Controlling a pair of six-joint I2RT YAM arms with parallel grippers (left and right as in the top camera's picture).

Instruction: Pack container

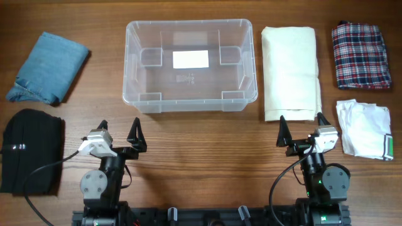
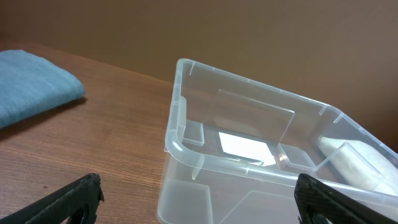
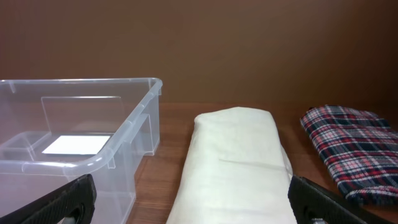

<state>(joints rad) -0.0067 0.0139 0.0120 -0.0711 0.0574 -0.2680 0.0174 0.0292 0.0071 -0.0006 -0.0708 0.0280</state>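
Status: not started, judging by the layout. Clock positions are centred on the container in the overhead view.

- counter [image 1: 207,147]: wood, carries everything.
- container [image 1: 188,22]: clear bin, upright, at the far middle of the counter. Nothing is in it; only the white label [image 1: 190,59] on its base shows through.
- cream cloth [image 1: 289,72]: folded, at 3 o'clock, just beside the bin's right wall. Looks like the biggest piece.
- black cloth [image 1: 31,150]: folded, at 8 o'clock, well apart, at the counter's left edge.
- blue denim cloth [image 1: 47,68]: folded, at 9 o'clock, well apart.
- plaid cloth [image 1: 360,55]: folded, at 3 o'clock, just beyond the cream one.
- white cloth [image 1: 363,129]: loosely folded, at 4 o'clock, below the plaid.
- left hand [image 1: 119,129]: between 7 and 8 o'clock, near side of the bin, fingers spread wide, holding nothing.
- right hand [image 1: 303,125]: at 4 o'clock, just short of the cream cloth's near end, fingers spread wide, holding nothing.

Done: nothing packed. Left: all five cloths, as far as I can judge. The cream cloth sits right in front of the right hand, so it's the likely first pick. Denim and black fall to the left side.
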